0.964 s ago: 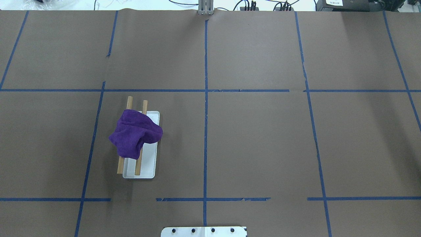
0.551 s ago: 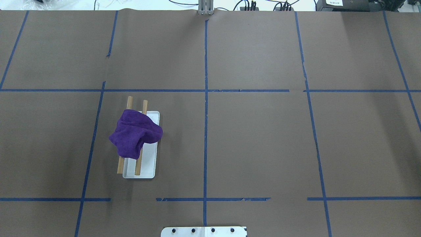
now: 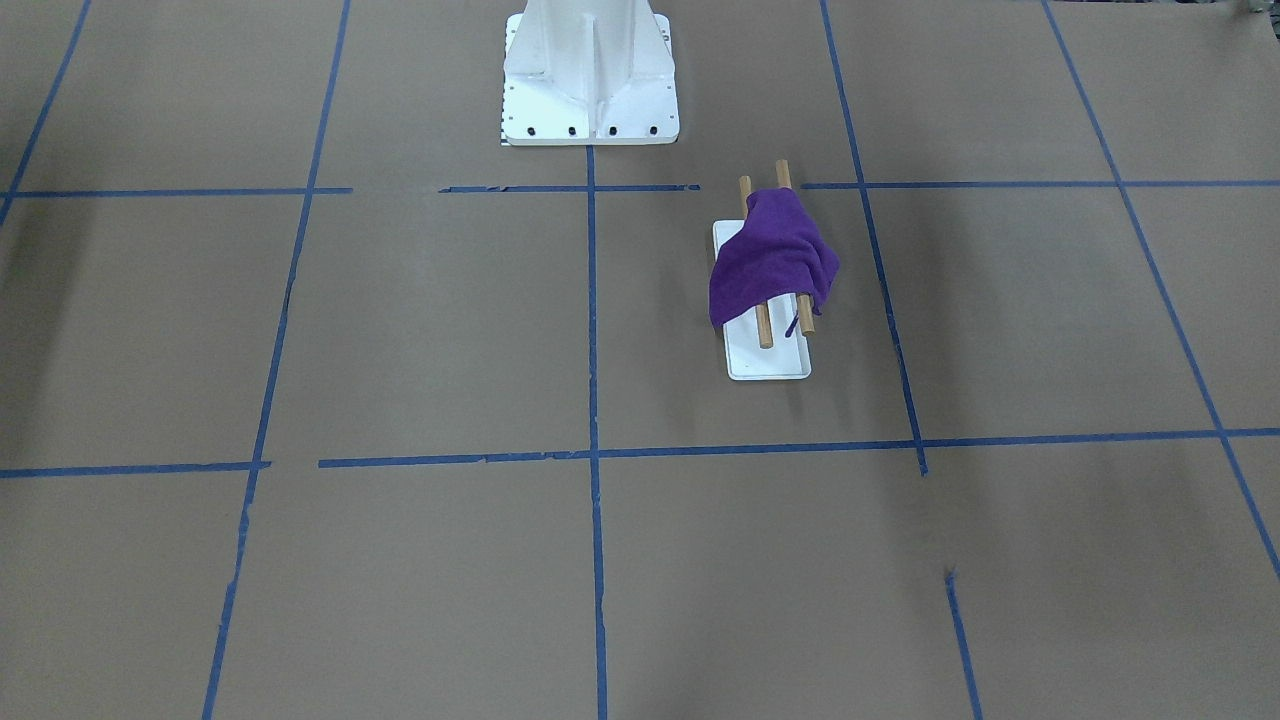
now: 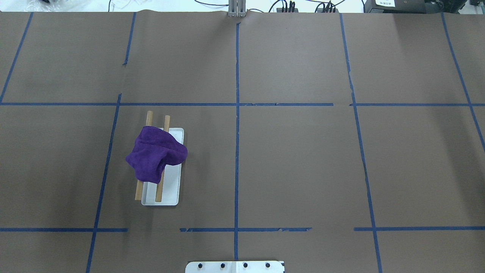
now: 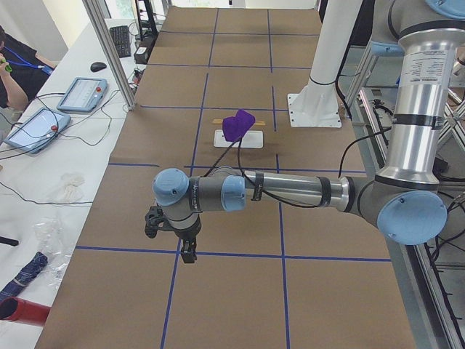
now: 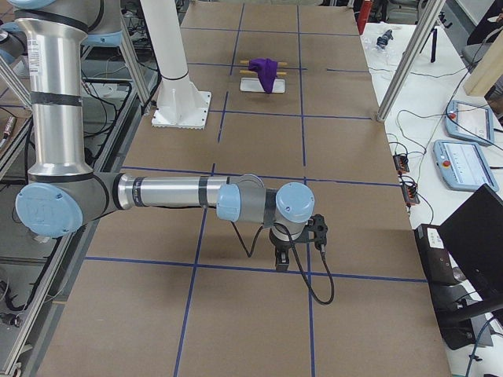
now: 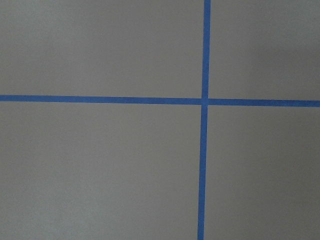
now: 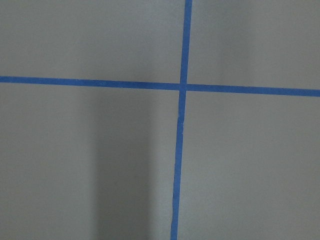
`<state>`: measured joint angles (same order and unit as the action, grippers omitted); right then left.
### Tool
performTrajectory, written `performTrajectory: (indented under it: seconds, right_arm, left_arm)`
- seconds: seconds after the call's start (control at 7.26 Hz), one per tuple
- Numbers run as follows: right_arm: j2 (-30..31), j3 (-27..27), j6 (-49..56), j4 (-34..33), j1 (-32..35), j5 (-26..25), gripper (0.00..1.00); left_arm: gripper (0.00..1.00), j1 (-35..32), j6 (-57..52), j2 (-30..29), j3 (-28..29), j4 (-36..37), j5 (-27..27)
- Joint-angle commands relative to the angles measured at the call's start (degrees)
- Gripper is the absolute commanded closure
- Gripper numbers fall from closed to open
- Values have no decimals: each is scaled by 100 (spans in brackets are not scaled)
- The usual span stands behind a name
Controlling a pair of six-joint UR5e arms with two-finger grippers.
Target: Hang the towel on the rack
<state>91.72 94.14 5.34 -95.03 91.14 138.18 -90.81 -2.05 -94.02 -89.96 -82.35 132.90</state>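
A purple towel (image 4: 156,154) lies draped over the two wooden rods of the rack (image 4: 169,193), which has a flat white base. The towel (image 3: 771,258) and the rack (image 3: 768,360) also show in the front view, and small in the left view (image 5: 237,125) and the right view (image 6: 266,72). My left gripper (image 5: 187,254) shows only in the left view, far from the rack above the table's end. My right gripper (image 6: 282,261) shows only in the right view, over the opposite end. I cannot tell whether either is open or shut.
The table is covered in brown paper with blue tape lines (image 4: 237,113). The robot's white pedestal (image 3: 590,80) stands at the table's near edge. Tablets (image 5: 80,93) and cables lie on side benches. Both wrist views show only paper and tape.
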Motion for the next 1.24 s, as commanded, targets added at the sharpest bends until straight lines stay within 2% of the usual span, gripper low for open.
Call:
performTrajectory:
  seconds: [0.0,1.1]
  right_arm:
    - [179,-79,-76,642,9,-37,0]
    - [162,-71,-349,679,9,16,0]
  left_arm:
    - [0,2,-15,-2,-30,-10,-1]
    - [0,2,-15,68,-21,-18,-1]
